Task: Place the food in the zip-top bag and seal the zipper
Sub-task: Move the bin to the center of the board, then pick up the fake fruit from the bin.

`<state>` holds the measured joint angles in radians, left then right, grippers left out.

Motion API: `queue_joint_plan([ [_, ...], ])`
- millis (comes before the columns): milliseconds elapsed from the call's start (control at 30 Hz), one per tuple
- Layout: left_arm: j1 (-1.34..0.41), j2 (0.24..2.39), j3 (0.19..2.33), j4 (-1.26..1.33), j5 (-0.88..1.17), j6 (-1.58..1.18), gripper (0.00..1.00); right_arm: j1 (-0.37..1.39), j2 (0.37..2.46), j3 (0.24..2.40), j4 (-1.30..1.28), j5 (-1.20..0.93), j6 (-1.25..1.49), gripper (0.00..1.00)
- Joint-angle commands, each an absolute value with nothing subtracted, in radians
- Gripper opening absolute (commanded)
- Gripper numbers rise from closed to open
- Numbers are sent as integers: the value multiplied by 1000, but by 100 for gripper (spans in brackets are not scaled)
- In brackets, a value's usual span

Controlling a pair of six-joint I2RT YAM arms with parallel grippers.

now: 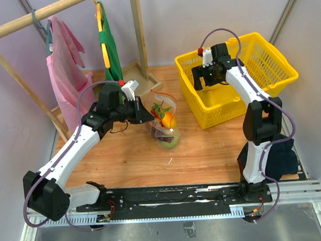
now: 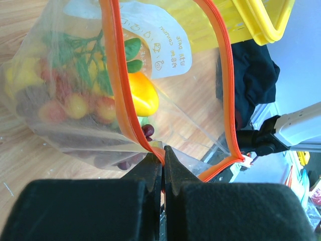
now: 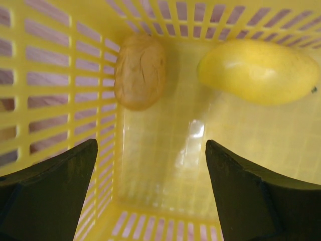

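The left gripper (image 2: 163, 154), clamped tight on the zipper (image 2: 119, 75), holds the zip-top bag (image 1: 164, 120) agape. The right gripper (image 3: 150, 150), spread wide and empty in the yellow basket (image 3: 50, 80), should centre over the mango (image 3: 258, 73) at two o'clock before closing.

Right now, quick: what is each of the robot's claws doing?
Left gripper: shut, pinching the zipper at the mouth of the zip-top bag.
Right gripper: open, holding nothing, over the yellow basket.

Overhead from behind, wrist views near bag (image 2: 173, 50), basket (image 3: 165, 125)
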<state>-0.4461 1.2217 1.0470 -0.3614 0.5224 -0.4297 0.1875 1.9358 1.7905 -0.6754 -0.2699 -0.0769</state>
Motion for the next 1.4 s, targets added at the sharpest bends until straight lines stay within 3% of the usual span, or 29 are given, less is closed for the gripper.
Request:
queue_joint_plan([
  [0,-439,1207,1054,-334,552,-423,0,194,1999,1778,-482,-321,-65,89],
  [700,-436,1209,1051,-331,553,-424,0,191,2278,1850,-405,-535,-32,89],
  [1100,-436,1209,1048,-328,552,-427,0,165,2241,1584,93,-552,182,86],
  [1367,-437,1208,1049,-328,552,-427,0,166,2284,1607,109,-543,217,82],
])
